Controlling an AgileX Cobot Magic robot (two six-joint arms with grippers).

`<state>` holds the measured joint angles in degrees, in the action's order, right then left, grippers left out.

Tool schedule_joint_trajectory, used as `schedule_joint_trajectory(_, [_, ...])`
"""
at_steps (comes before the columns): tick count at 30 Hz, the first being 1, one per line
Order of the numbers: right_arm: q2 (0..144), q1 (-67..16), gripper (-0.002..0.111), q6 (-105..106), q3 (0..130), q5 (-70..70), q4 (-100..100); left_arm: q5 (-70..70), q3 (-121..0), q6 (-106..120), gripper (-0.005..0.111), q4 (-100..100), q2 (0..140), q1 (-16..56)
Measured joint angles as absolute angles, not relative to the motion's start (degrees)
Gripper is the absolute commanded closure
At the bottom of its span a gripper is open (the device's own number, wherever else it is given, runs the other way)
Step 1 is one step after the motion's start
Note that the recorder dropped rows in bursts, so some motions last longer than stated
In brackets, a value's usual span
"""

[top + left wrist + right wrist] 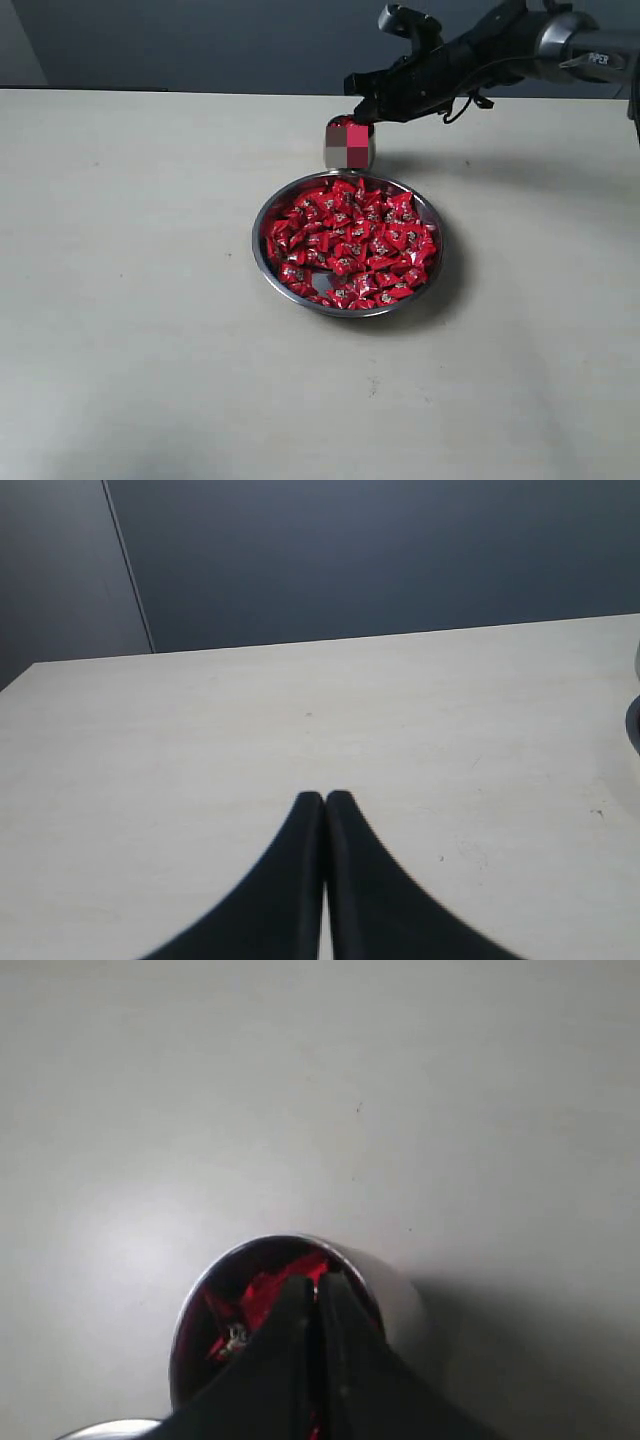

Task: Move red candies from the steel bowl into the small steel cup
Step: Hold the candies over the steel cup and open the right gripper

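Between the black fingers of the right gripper (pixel 317 1282) almost no gap shows. They are pressed together, tips poised over the mouth of the small steel cup (pixel 395 1292); whether a candy is caught between them I cannot tell. Only the right wrist view looks down into that cup, where red candies (pixel 258 1298) lie just beneath the fingertips, partly hidden by them. The exterior view sees the cup from the side instead, with the tips just above its rim and its wall a blur of red and grey.

Lower than those fingertips and just beside the cup sits the steel bowl (pixel 258 245), heaped with many more of the candies, which the exterior view alone shows whole. The left gripper (pixel 325 796) appears in its own wrist view alone. Its fingers are shut tight on nothing above the bare table (pixel 200 740), with a sliver of the bowl's rim well off to one side of them.

Both pairs of fingers are matte black and taper in a smooth curve to narrow tips. Cup and bowl are polished steel, the bowl wide and shallow with a thin rim. The wrappers are glossy and crinkled, each with a small pale mark. Beyond the left fingers the tabletop is pale, matte and faintly speckled, ending at a dark grey-blue wall (pixel 400 550).
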<state>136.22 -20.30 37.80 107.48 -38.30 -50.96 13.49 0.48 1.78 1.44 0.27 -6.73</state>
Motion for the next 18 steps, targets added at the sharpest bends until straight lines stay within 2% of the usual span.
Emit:
schedule_joint_trajectory(4, [136.3, -20.3, 0.106, 39.5, 107.5, -38.3, -52.4, 13.5, 0.5, 1.8, 0.106, 1.4, 0.3, -6.7])
schedule_joint_trajectory(9, [136.3, -20.3, 0.078, 40.3, 107.5, -38.7, -53.0, 13.5, 0.5, 1.8, 0.106, 1.4, 0.3, -6.7])
schedule_joint_trajectory(11, [136.3, -20.3, 0.070, 40.5, 107.5, -39.2, -53.0, 13.5, 0.5, 1.8, 0.106, 1.4, 0.3, -6.7])
schedule_joint_trajectory(18, [135.0, -20.3, 0.069, 40.5, 107.5, -39.8, -53.1, 13.5, 0.5, 1.8, 0.106, 1.4, 0.3, -6.7])
